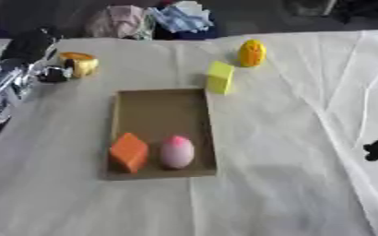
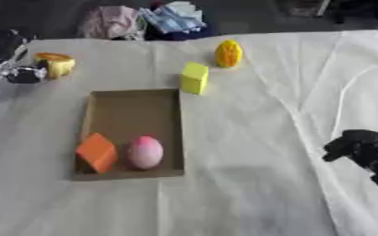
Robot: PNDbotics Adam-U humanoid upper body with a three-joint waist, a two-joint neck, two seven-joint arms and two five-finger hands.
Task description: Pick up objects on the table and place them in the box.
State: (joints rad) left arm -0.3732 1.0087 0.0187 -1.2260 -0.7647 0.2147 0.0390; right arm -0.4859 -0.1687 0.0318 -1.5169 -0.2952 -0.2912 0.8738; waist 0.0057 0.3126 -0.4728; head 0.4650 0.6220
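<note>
The shallow brown cardboard box lies nearest, an orange block and a pink egg-shaped thing at its near end. At 12 o'clock, just beyond its far corner, stands the yellow rectangular block — likely light and stiff, best pinched across its flat sides — with a yellow-orange rounded toy at 1. At 10 the left hand touches a yellow ring-shaped thing, fingers unclear; the right hand hangs open and empty at 3.

White-clothed table: box, yellow block.

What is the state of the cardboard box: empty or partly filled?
Partly filled: the box holds an orange block and a pink egg-shaped object at its near end.
</note>
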